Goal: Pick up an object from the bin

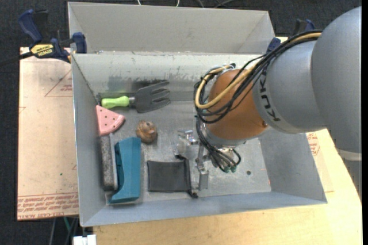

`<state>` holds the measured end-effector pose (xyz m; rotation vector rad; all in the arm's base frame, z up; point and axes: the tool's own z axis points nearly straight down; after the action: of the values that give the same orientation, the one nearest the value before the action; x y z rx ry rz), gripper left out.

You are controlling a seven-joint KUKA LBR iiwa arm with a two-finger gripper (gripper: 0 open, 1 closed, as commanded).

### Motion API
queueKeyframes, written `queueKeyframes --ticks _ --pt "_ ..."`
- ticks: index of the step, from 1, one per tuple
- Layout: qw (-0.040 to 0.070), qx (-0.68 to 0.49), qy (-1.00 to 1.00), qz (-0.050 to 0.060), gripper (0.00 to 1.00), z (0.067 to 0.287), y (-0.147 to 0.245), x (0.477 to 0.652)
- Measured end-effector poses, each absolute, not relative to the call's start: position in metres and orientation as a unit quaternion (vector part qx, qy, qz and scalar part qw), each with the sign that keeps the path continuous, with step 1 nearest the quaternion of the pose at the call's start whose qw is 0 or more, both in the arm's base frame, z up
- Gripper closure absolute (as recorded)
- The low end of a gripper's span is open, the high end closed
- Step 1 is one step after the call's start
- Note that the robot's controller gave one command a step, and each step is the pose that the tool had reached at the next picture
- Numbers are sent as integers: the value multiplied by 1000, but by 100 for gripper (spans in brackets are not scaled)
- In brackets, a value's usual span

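Claw point(195, 172) low in bin point(172, 31), near 6 o'clock. Cannot tell if wide or narrow.
Dark flat square point(165, 176) just beside claw, at its 9 o'clock. Looks thin, light, maybe bendy. Best guess: pinch one edge.
Blue thing point(127, 172) farther at 9. Brown lump point(147, 131) at 10.

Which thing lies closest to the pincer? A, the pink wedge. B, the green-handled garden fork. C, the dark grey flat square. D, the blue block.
C: the dark grey flat square lies right beside the pincer, while the other three lie farther off to the view's left.
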<state>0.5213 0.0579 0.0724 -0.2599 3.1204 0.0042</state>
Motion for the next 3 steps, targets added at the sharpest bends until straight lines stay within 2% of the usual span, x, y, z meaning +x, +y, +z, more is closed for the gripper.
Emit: queueKeyframes --ticks 1,2,3 --pt "5 -84 996 2 0 72 98 505" --pt "3 29 1000 2 100 70 103 492" --pt "3 28 1000 2 100 70 103 492"
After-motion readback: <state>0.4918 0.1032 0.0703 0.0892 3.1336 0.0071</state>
